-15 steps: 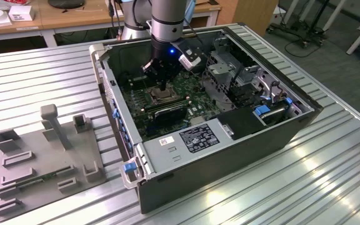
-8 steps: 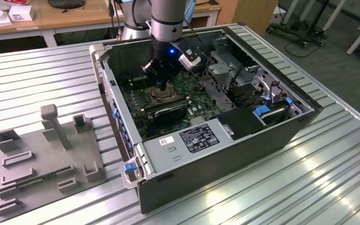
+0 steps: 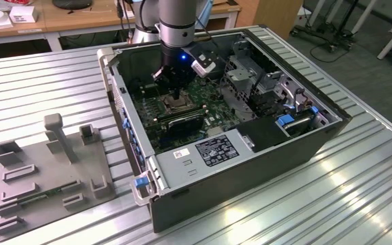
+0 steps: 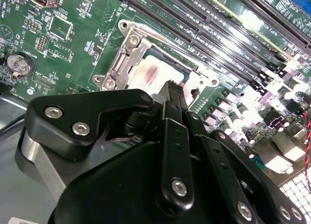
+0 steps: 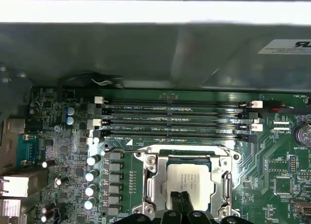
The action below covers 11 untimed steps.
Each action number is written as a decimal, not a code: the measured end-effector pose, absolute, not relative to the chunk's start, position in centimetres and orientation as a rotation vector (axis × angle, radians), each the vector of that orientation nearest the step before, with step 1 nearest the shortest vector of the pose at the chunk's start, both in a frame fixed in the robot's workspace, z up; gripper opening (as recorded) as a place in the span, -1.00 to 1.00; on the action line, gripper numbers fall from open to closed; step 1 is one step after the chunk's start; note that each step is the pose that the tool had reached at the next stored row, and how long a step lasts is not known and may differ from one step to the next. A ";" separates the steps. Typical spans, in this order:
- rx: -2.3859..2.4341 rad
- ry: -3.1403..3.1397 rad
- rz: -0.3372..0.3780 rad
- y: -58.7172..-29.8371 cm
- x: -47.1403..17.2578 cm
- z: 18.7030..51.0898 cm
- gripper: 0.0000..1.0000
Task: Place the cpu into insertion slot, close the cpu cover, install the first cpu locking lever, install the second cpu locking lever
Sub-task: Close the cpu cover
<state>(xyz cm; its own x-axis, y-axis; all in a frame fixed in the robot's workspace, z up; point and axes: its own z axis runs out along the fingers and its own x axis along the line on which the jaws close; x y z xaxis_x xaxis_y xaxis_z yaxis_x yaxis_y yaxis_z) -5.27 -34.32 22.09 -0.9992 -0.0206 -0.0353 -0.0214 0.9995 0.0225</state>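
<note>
Black gripper [image 5: 181, 200], fingers pressed together, hides one edge of the cpu [image 5: 192, 175] in the first wrist view; the cpu cover [image 5: 151, 182] frames the chip, whose print is illegible.

I can read none of the print. Fine white lettering runs beside the memory slots [image 5: 175, 119] on the motherboard [image 5: 277, 161], and faint marks cover the cpu [image 5: 189, 178]. Labels sit on the case wall [image 5: 286, 46] and the power supply box [image 3: 216, 150] (all too small).
</note>
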 end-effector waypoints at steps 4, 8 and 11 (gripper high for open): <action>-0.033 3.106 0.036 -34.3 -5.3 22.1 -0.80; -0.033 3.114 0.036 -34.3 -5.3 22.0 -0.80; -0.033 3.115 0.036 -34.3 -5.3 22.1 -0.80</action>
<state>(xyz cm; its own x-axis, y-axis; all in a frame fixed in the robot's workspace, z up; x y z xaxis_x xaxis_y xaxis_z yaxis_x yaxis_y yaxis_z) -5.29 -34.33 22.05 -0.9994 -0.0206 -0.0266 -0.0212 0.9995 0.0225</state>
